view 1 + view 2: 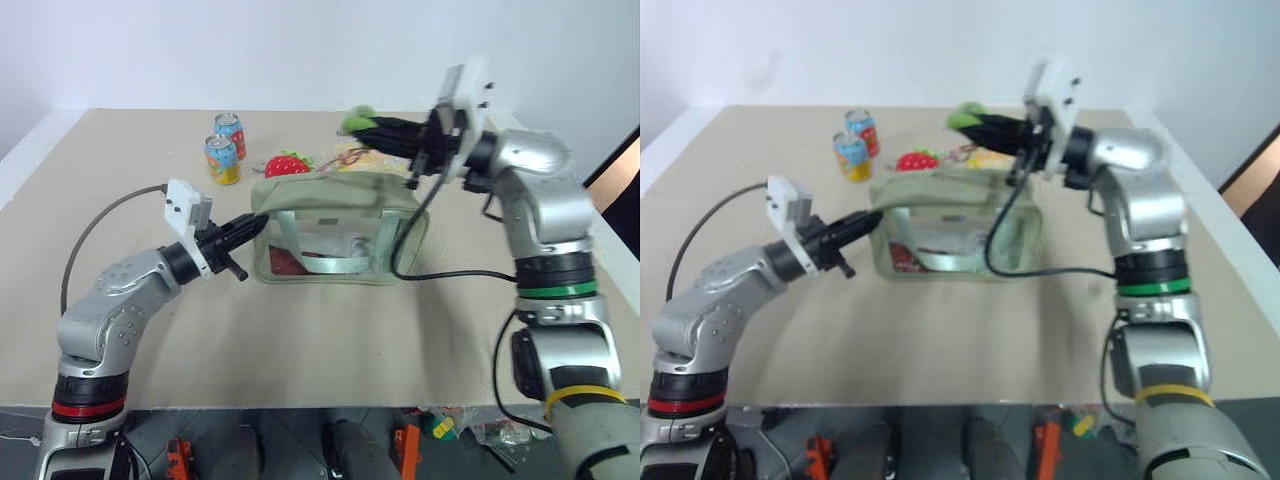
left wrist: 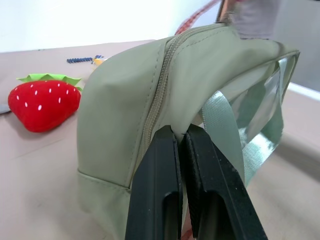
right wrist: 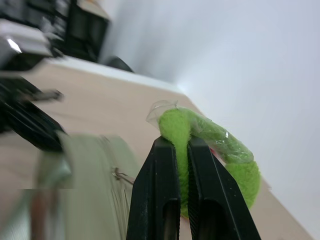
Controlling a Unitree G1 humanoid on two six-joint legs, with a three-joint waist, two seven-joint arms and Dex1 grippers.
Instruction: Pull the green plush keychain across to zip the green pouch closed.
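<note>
The green plush keychain [image 3: 200,145] is pinched between the closed fingers of the right hand [image 1: 372,128], which is raised above the far right part of the green pouch [image 1: 340,225] and points toward the left of the scene. In the right wrist view the fuzzy ring, partly wrapped in clear film, curls out past the fingertips, with the pouch's zipper line lying below it. In the head views the keychain [image 1: 358,119] sits at the tip of that hand, higher than the pouch top.

The left hand [image 1: 252,226] reaches in from the left and has its fingers closed on the near left end of the pouch; in the left wrist view the two black fingers [image 2: 160,190] press together on the fabric seam just where the zipper comes down the end panel, beside the green strap [image 2: 225,130].

The pouch stands upright in the middle of the table [image 1: 330,340], its clear window facing the near side. Through the window something red shows low on the left inside; what it is cannot be told. A black cable from the right arm hangs across the pouch's right end.

Beyond the pouch lie a red plush strawberry [image 1: 287,165], two drink cans [image 1: 223,150] to the far left, and a yellowish packet [image 1: 352,156]. The table is covered in plain beige, and a white wall stands behind it.
</note>
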